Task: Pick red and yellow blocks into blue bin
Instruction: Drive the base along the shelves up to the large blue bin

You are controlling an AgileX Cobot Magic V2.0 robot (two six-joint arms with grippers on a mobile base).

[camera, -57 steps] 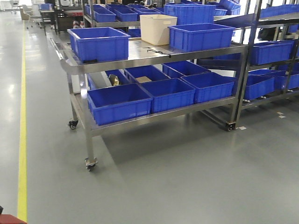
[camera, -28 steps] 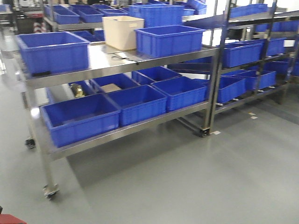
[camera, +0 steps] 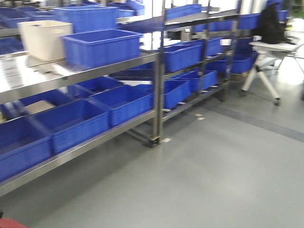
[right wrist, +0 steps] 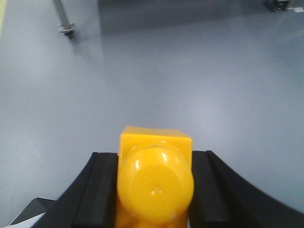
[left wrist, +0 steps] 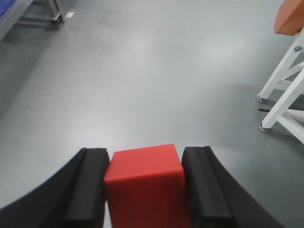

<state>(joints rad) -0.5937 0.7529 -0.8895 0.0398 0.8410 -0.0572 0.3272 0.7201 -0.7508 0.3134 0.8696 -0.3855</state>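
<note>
While clamped, yellow brick [right wrist: 156, 183] stud-first toward camera; red block [left wrist: 144, 185] square-on

Your left pincer [left wrist: 145, 156] and right pincer [right wrist: 155, 159] look alike: matte black, curved on the outside, with flat padded inner faces.

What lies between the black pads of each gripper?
Left wrist view: a small red square block sits in the left gripper. Right wrist view: a yellow studded toy brick sits in the right gripper.
</note>
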